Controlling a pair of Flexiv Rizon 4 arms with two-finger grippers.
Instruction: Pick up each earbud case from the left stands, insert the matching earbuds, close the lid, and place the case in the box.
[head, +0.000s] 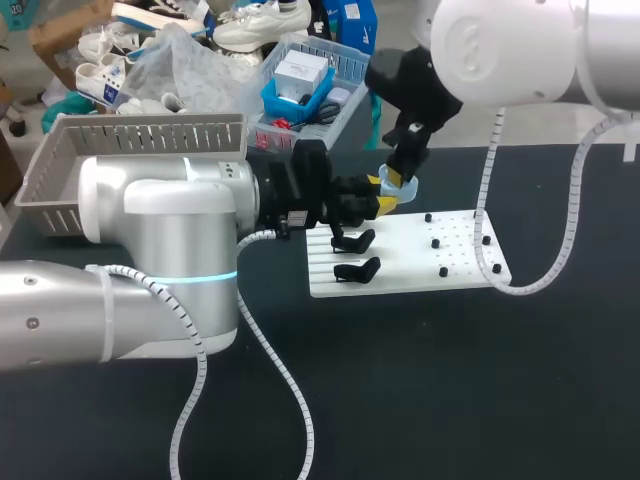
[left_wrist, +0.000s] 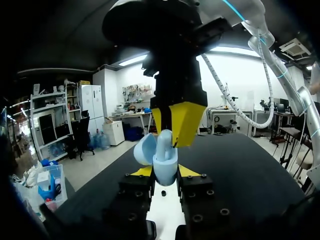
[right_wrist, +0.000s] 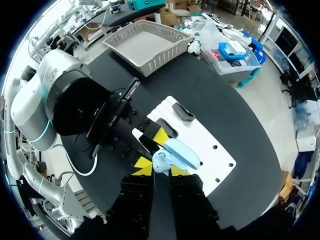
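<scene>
Head view barely shows the earbud case (head: 409, 186): just a light blue sliver tucked behind the right gripper (head: 396, 179) and left gripper (head: 386, 205). My left arm (head: 170, 230) covers the grey basket's (head: 150, 125) near side and the white board's (head: 460, 265) left edge. Can't tell what's inside the case in any view.

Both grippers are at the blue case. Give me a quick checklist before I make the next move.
1. Left gripper shut on the light blue case, held above the white board: ok.
2. Case lid open: ok.
3. Right gripper hold on the case: cannot tell.
4. Earbuds seated inside the case: cannot tell; the inside is hidden.
5. Grey basket in view, nothing seen in it: ok.
</scene>
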